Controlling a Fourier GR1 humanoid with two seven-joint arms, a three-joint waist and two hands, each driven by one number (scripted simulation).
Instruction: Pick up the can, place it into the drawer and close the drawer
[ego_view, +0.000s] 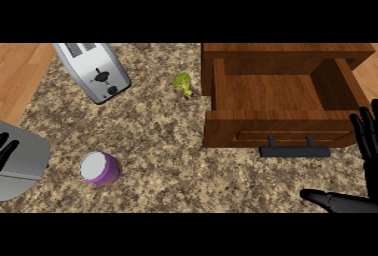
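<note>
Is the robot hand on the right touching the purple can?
Apart. The head view shows the right robot hand open at the right edge, while the purple can stands far left on the counter.

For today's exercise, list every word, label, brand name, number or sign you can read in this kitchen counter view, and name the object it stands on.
No readable text anywhere in this view.
Can: purple side and pale top, no label showing.
Toaster: a dark knob and button, no lettering legible.
Drawer: plain wood front with a dark handle, no markings.
</note>
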